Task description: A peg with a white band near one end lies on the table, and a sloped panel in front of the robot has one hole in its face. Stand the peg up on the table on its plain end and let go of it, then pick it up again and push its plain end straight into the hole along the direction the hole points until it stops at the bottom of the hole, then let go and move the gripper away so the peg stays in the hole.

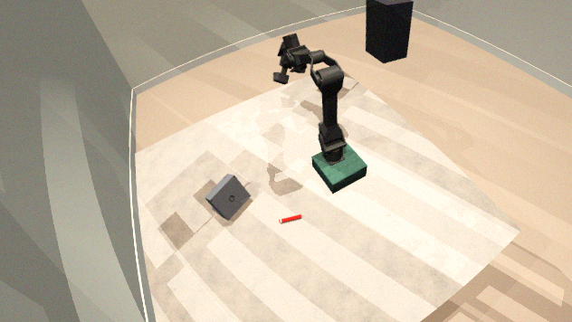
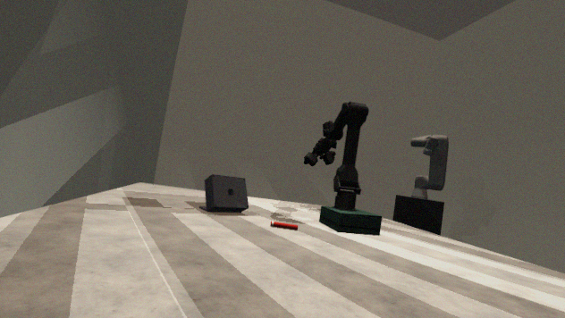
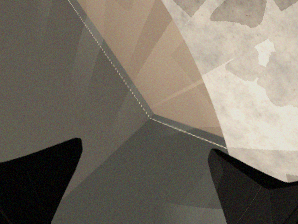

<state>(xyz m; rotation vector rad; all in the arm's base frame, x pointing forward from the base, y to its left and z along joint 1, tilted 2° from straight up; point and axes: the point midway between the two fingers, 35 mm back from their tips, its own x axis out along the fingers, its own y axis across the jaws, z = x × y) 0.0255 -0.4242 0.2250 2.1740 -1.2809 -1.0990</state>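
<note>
One peg (image 1: 290, 219) (image 2: 284, 225), white band barely discernible

Grey walls (image 1: 54, 158) (image 2: 358, 67) (image 3: 60, 120) rise around a tan floor (image 1: 190, 95) (image 3: 150, 60), with a thin pale line along their foot. Pale light and brownish shade stripe the bench (image 1: 362, 253) (image 2: 250, 277) (image 3: 235, 85). At the far right, a black block (image 1: 388, 33) (image 2: 417, 214) carries a grey machine (image 2: 439, 163). The ceiling (image 2: 438, 18) is darker.
</note>
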